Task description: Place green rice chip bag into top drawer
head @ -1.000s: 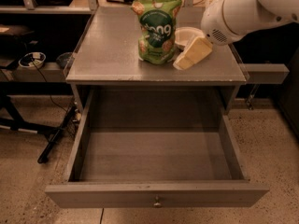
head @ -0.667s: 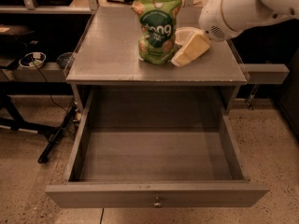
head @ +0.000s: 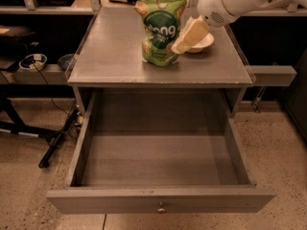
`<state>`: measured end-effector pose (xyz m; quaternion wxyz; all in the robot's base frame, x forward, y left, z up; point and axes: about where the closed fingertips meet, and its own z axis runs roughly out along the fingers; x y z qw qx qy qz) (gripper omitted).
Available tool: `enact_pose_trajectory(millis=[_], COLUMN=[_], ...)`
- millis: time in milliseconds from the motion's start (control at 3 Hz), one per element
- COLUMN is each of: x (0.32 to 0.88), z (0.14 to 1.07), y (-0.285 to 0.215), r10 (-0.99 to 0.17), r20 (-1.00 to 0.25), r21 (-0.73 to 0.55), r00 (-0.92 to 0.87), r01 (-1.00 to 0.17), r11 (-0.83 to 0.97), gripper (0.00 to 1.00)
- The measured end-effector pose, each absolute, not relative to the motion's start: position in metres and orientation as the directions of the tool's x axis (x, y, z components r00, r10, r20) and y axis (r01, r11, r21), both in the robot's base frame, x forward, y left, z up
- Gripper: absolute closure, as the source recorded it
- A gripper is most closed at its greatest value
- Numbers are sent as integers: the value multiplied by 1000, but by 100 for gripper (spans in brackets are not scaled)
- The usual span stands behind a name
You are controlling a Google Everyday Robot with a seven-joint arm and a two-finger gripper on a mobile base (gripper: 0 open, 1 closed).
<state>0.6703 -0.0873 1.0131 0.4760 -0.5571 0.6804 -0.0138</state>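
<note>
The green rice chip bag (head: 159, 30) stands upright on the grey tabletop (head: 115, 56), toward its front centre. My gripper (head: 184, 40) comes in from the upper right on a white arm (head: 230, 1), and its cream tip is against the bag's right side. The top drawer (head: 160, 200) is pulled fully out below the tabletop. Its inside shows nothing in it, and its knob (head: 161, 207) faces the camera.
A small white bowl (head: 204, 43) sits on the tabletop just right of the bag, partly behind my gripper. Dark shelves with cables and small dishes (head: 32, 61) lie to the left. A tripod leg (head: 57, 140) rests on the speckled floor at left.
My gripper has moved left and back, high above the tabletop, from in front of the bowl to the bag's right side. The bag and drawer have not moved.
</note>
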Motion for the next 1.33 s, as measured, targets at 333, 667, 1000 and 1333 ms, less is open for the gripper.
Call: enact_pose_trajectory(millis=[333,667,1000,1333], x=[689,713,728,749], z=[1015,1014,1014,1004], y=[-78,-66,-60,-49], r10=[-774,-790,-798,-819], r20=[-624,-601,-589,-563], r21=[-561,-576,-585,-574], r00=[105,123,127,110], r01=[-750,-752,-748,-765], r11=[350,321,312,292], gripper=[0,0,0,0])
